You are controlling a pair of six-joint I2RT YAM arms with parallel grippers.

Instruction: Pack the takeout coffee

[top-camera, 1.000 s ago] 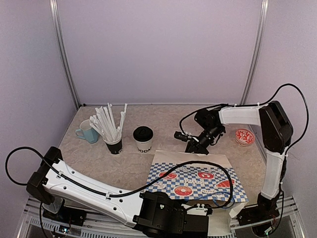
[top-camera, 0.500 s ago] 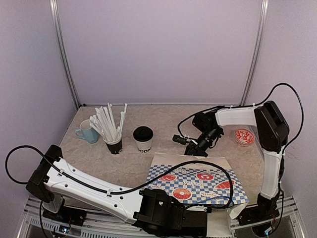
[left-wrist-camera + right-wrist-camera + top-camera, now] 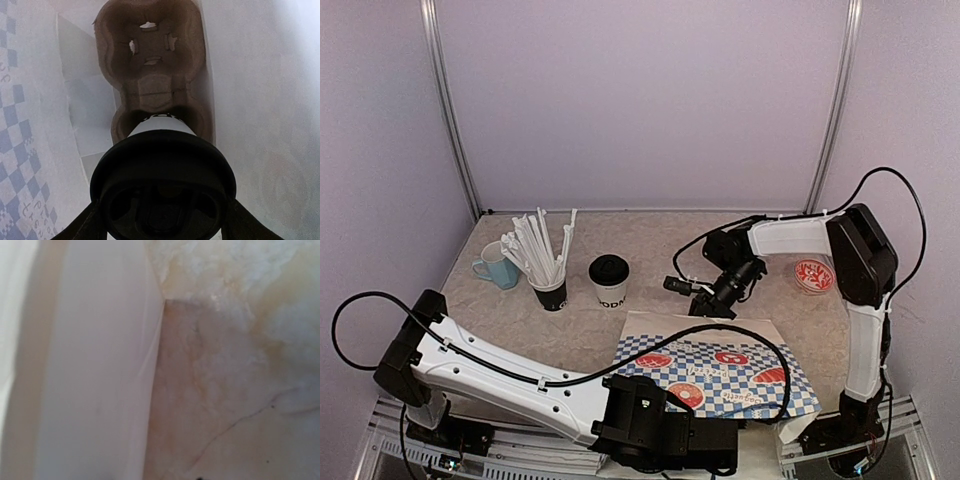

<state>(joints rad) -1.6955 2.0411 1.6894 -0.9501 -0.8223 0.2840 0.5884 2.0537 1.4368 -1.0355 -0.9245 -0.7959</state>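
Note:
One takeout coffee cup [image 3: 161,127], white with a black lid [image 3: 162,165], stands in the near pocket of a brown cardboard carrier [image 3: 150,50] inside the blue-checked paper bag [image 3: 720,365]. My left gripper [image 3: 162,222] reaches into the bag from its near end, a finger [image 3: 87,225] pressed on each side of the lid. The carrier's far pocket holds nothing. A second takeout coffee cup [image 3: 609,281] stands upright on the table left of the bag. My right gripper [image 3: 704,299] sits low at the bag's far edge. Its wrist view shows only white bag paper [image 3: 90,365] and tabletop, not its fingers.
A black cup of white straws [image 3: 551,290] and a light-blue mug [image 3: 496,266] stand at the back left. A round red-patterned dish [image 3: 813,275] lies at the back right. The side walls close in on both sides of the marbled table [image 3: 650,240].
My right gripper has moved a little toward the near side at the bag's far edge. The left wrist has hardly moved, but the bag has moved a little.

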